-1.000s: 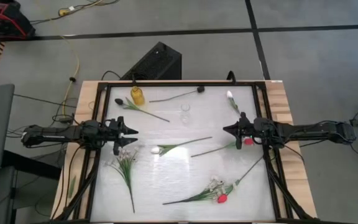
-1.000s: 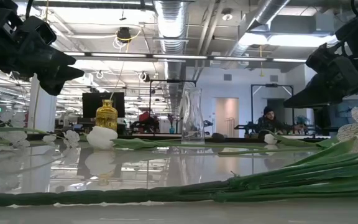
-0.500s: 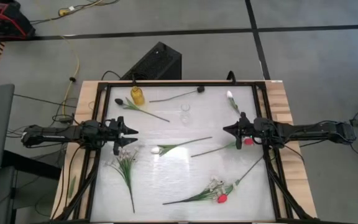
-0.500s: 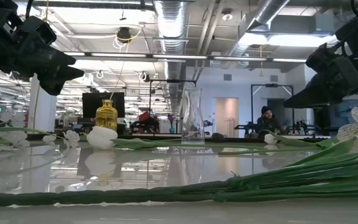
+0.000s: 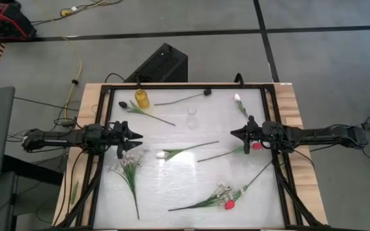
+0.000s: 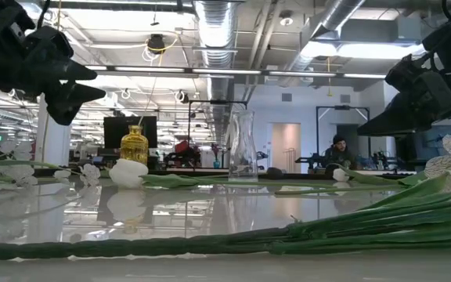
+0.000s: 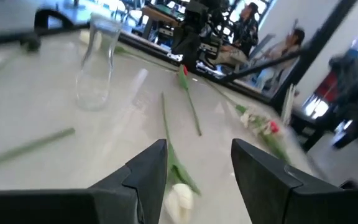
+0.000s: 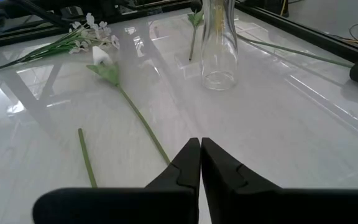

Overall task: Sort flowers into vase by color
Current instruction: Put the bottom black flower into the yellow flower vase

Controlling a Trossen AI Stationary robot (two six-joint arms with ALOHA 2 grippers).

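Green-stemmed flowers lie loose on the white table. A white tulip [image 5: 161,154] lies near the middle. A red one [image 5: 257,146] lies under my right arm, and another red one [image 5: 229,205] lies near the front beside a white sprig [image 5: 222,190]. Two dark ones [image 5: 122,104] [image 5: 207,92] and a white one [image 5: 237,98] lie at the back. A clear glass vase [image 5: 191,117] and a yellow vase [image 5: 142,99] stand upright. My left gripper [image 5: 138,135] hovers open at the table's left. My right gripper [image 5: 232,133] hovers shut at the right. Both are above the table and hold nothing.
A leafy sprig of small white blossoms [image 5: 130,165] lies below my left gripper. A black frame [image 5: 172,85] runs round the table. The middle of the table between the two grippers holds only the white tulip's stem [image 5: 194,147] and a bare stem [image 8: 87,167].
My left gripper has rolled a little about the line it points along and has stayed in place, still open. The flowers and vases have kept still.
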